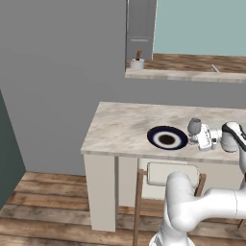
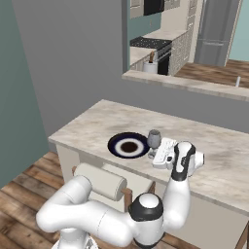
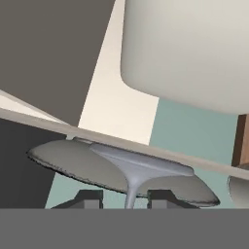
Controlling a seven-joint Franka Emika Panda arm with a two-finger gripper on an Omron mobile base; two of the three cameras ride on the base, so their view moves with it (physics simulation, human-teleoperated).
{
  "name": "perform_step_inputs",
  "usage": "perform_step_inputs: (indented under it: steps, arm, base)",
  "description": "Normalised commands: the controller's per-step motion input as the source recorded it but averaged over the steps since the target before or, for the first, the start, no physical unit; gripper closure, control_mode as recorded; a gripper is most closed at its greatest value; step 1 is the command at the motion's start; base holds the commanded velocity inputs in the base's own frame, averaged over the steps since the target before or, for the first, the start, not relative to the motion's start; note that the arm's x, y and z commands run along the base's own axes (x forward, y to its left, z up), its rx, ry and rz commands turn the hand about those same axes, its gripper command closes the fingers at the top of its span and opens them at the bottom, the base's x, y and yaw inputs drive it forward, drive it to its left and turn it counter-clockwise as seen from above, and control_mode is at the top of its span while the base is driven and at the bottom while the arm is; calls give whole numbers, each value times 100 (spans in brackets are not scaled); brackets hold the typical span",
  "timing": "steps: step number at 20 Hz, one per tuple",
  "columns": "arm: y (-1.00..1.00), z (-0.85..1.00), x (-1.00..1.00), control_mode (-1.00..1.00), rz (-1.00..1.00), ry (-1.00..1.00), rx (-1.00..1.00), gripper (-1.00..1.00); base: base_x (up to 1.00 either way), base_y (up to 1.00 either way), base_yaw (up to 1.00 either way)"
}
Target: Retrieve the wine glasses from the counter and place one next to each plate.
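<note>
- stem (image 3: 130,193): nearest in the hand view, thin and grey, standing between the two dark fingertips (image 3: 87,199); small gaps show on both sides, so the pads sit close beside it, and whether they touch it cannot be told.
- foot (image 3: 146,165): round grey disc of the glass, flaring just past the fingertips toward 12 o'clock in the hand view.
- gripper (image 2: 156,151): white hand laid level over the top, pointing at the glass from 3 o'clock in the left base view; jaws slightly apart around the stem, grip unclear.
- glass (image 1: 194,127): smoky grey bowl, upright on the island, just beside the plate at its 3 o'clock in the left base view; touching or nearly touching the hand.
- plate (image 1: 167,138): dark rim, white ring, brown centre, flat on the island near its front edge.
- island (image 1: 120,129): beige marbled top with plain cream sides.
- stool (image 1: 172,174): cream padded seat on a brown wood frame, tucked under the front edge at 6 o'clock from the plate.
- arm (image 2: 97,214): white, rising from the base and bending up to the top.
- pot (image 1: 137,63): small and white, with a brown item inside, on the far ledge at 12 o'clock.
</note>
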Motion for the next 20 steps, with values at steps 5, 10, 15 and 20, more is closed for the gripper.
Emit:
perform_step_inputs:
  steps: [5, 10, 15, 20]
  arm:
    - [-15, -3, 0, -100, 0, 0, 0, -100]
    - [-12, 0, 1, -100, -2, 7, 0, -100]
    - [-38, 0, 0, -100, -13, 1, 0, -100]
    - [-47, 31, -26, -100, -18, -5, 3, -100]
  base:
    - [0, 0, 0]
    - [0, 0, 0]
    - [0, 0, 0]
    - [0, 0, 0]
